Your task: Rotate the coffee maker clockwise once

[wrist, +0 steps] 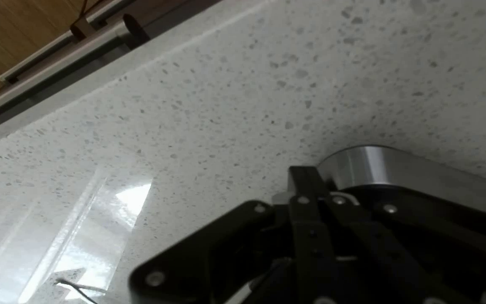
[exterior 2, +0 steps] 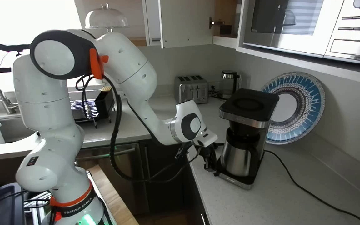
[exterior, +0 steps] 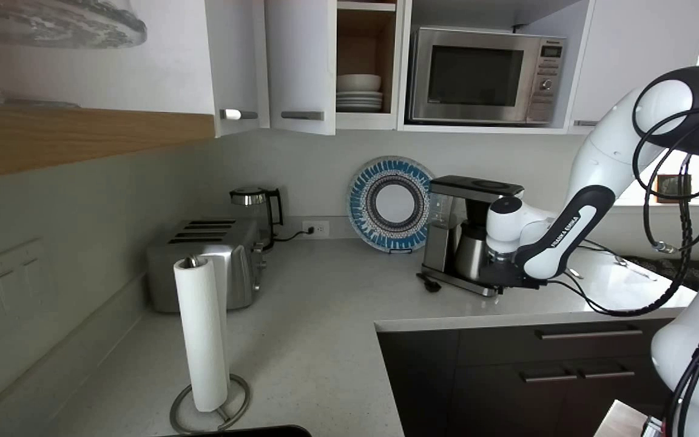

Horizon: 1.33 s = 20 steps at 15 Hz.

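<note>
The coffee maker (exterior: 437,252) stands upright on the counter, a tall silver-and-black machine; its black top (exterior 2: 249,104) shows in an exterior view. Its metal carafe (exterior 2: 235,159) with a dark handle sits on its base. My gripper (exterior 2: 211,167) is low at the counter, beside the near corner of the base. In the wrist view the gripper's fingers (wrist: 306,173) are together with nothing seen between them. They are right against or very close to the rounded silver end of the base (wrist: 378,162). Exact contact is hard to tell.
The counter edge (exterior 2: 195,175) runs close to the gripper. A blue patterned plate (exterior 2: 312,103) leans on the wall behind the coffee maker. A power cord (exterior 2: 305,190) trails over the counter. A toaster (exterior: 204,243), kettle (exterior: 264,209) and paper towel roll (exterior: 201,334) stand farther off.
</note>
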Tool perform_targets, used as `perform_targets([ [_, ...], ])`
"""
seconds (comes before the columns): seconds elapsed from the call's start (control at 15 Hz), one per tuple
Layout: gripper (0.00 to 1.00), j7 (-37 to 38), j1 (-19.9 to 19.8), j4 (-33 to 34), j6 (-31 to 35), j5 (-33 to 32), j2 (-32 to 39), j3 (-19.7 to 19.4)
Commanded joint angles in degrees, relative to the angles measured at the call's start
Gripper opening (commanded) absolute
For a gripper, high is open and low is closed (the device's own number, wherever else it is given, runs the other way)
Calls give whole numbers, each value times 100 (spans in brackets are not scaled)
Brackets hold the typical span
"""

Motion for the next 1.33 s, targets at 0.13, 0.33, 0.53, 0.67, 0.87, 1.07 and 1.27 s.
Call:
perform_targets([
  [0.13, 0, 588, 247, 731, 236, -351, 233, 141],
  [0.33, 0, 771, 295, 737, 184, -445, 229, 157],
  [0.53, 0, 930, 345, 789, 106, -542, 260, 165],
  [0.67, 0, 1010, 367, 824, 69, -597, 282, 169],
  [0.87, 0, 1141, 418, 895, -22, -704, 330, 169],
  [1.07, 0, 1215, 473, 1003, -115, -782, 406, 166],
  [1.27, 0, 1237, 524, 1110, -229, -759, 470, 188],
])
